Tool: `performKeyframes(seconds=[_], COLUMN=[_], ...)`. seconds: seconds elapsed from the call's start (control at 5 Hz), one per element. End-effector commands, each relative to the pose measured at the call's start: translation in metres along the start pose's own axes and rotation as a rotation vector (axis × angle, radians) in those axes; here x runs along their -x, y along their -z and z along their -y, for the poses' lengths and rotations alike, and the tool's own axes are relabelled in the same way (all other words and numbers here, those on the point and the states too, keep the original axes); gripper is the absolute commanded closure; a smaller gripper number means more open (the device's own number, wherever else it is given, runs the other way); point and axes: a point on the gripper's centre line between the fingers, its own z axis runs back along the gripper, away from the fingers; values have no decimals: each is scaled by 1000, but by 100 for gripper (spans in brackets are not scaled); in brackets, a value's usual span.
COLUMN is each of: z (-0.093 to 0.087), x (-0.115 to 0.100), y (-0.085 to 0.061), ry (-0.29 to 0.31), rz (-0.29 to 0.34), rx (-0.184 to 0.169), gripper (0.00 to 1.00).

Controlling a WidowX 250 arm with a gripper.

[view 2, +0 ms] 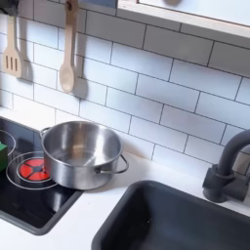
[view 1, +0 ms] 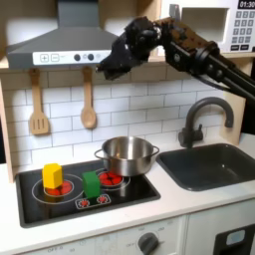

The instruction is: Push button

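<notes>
Toy kitchen, near to far. In the first exterior view a black hob is sitting at the counter front w/ a yellow block and a green block on it; a steel pot is standing at the hob's right rear edge. Sink and faucet are lying toward the first exterior view's right. Behind, on the hood, a row of small buttons is running left-right along its front strip. The gripper is hovering just right of that row, about level w/ it, touching nothing visible; can't tell how far its fingers are parted. Buttons are lying leftward and slightly up from the fingertips.
</notes>
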Motion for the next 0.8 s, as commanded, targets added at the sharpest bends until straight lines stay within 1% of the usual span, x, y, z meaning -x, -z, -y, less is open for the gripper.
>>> performKeyframes(seconds=[0.0, 0.2, 0.4, 0.6], z=[-6, -12, -12, -9], x=[-14, -22, -28, -33], y=[9, 14, 17, 24], ry=[-13, -14, -13, -7], rz=[21, 34, 45, 39], rx=[-2, -24, -13, -5], gripper=[100, 100, 100, 100])
